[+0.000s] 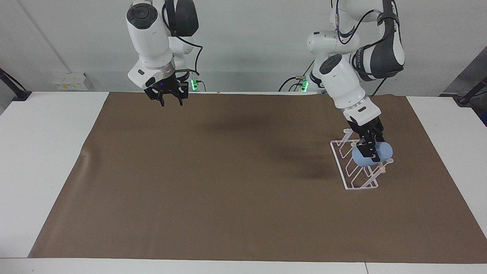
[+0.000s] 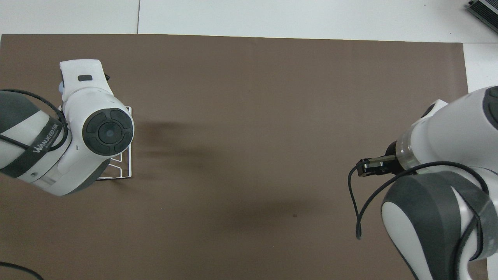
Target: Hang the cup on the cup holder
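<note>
The light-blue cup [image 1: 360, 160] lies tilted on its side in my left gripper [image 1: 371, 151], which is shut on it. The cup is low over the prongs of the white wire cup holder [image 1: 352, 176], close to the pale wooden dowel [image 1: 382, 169]; I cannot tell whether it sits on a prong. The holder stands at the left arm's end of the table. In the overhead view my left arm covers the cup and most of the holder [image 2: 127, 166]. My right gripper [image 1: 171, 99] is open and empty, raised over the mat's edge nearest the robots.
A brown mat [image 1: 213, 182] covers most of the white table [image 1: 42, 152]. A black cable [image 2: 356, 210] hangs from the right arm's wrist. Nothing else stands on the mat.
</note>
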Controlling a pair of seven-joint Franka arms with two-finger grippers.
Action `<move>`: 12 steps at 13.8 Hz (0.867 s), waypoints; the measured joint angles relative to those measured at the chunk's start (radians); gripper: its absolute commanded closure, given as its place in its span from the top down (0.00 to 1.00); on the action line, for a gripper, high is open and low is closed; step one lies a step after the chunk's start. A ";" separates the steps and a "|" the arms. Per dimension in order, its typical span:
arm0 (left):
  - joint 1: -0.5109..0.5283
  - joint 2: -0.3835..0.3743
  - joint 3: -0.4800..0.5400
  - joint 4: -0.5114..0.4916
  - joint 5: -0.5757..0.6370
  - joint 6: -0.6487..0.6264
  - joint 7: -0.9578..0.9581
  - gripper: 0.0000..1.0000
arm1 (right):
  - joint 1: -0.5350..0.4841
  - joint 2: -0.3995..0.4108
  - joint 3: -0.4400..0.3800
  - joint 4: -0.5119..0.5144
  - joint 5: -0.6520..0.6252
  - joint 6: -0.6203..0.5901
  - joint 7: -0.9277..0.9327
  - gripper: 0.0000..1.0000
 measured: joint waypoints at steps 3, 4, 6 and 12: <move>0.000 0.000 0.002 -0.018 0.011 0.014 -0.005 0.48 | 0.000 -0.001 0.000 -0.001 0.000 0.001 0.000 0.77; 0.000 0.000 0.002 -0.019 0.011 0.016 -0.005 0.89 | 0.000 -0.001 0.000 -0.001 0.000 0.001 0.000 0.78; 0.000 0.000 0.003 -0.020 0.011 0.017 -0.005 1.00 | 0.000 -0.001 -0.001 -0.001 0.000 0.001 0.000 0.79; 0.000 -0.001 0.004 -0.015 0.012 0.046 -0.005 1.00 | -0.001 -0.001 -0.003 -0.002 0.000 0.002 0.000 0.82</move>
